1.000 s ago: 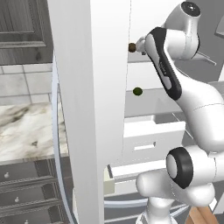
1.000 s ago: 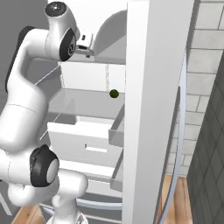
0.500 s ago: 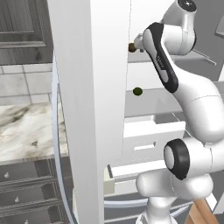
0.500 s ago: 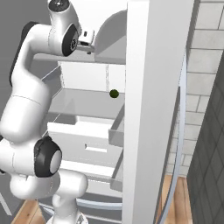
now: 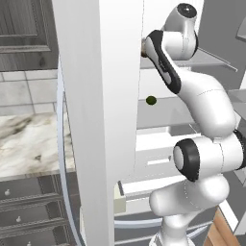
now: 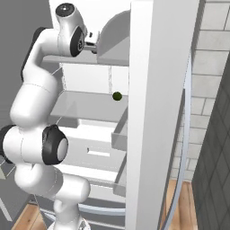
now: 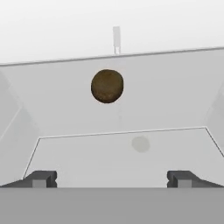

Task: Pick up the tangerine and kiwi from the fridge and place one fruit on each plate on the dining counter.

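Note:
The fridge (image 5: 101, 120) stands open, its thick white door (image 6: 157, 112) edge-on in front of me. A brown round tangerine (image 7: 107, 86) lies toward the back of the upper shelf, straight ahead of my gripper (image 7: 112, 179) and a good way beyond its tips. My gripper (image 6: 94, 41) is open, with nothing between the fingertips (image 7: 41, 178). The small dark kiwi (image 5: 151, 100) sits one shelf lower, near that shelf's back edge. The dining counter (image 5: 29, 144) shows its marble top left of the door. The plates are out of view.
Pale drawers (image 6: 94, 152) stick out below the shelves. Dark panelled drawers (image 5: 29, 211) run under the marble top. A tiled wall (image 6: 211, 90) stands right of the door. The shelf's side walls (image 7: 13, 113) narrow in on both sides of the hand.
The arm has swung up and forward, carrying the hand further in over the upper shelf. Both fruits lie where they were and the jaws have stayed wide apart.

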### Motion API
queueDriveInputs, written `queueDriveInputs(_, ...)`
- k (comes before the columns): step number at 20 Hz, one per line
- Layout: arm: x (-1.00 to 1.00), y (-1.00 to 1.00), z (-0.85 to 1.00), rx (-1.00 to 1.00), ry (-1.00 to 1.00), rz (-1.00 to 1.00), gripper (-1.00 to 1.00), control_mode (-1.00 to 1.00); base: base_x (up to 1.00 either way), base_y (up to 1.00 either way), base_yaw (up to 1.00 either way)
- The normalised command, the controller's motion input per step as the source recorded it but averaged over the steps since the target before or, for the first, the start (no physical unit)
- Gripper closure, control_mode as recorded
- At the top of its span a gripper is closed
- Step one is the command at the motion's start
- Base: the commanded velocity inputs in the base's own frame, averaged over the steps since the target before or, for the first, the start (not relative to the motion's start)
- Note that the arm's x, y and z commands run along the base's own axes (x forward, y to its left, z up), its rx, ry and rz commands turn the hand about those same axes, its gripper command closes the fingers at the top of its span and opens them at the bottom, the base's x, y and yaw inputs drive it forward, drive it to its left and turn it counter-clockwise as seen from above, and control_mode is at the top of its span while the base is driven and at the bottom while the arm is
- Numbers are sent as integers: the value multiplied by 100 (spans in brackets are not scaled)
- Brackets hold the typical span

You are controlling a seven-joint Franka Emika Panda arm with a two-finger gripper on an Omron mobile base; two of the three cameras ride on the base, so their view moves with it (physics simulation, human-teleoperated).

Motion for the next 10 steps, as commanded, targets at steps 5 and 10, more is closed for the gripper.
queueDriveInputs(5,54,1,-9,-2,6,-7,-100,-100,0,0,0)
queueDriveInputs(10,54,8,0,0,10,-1,-100,-100,0,0,0)
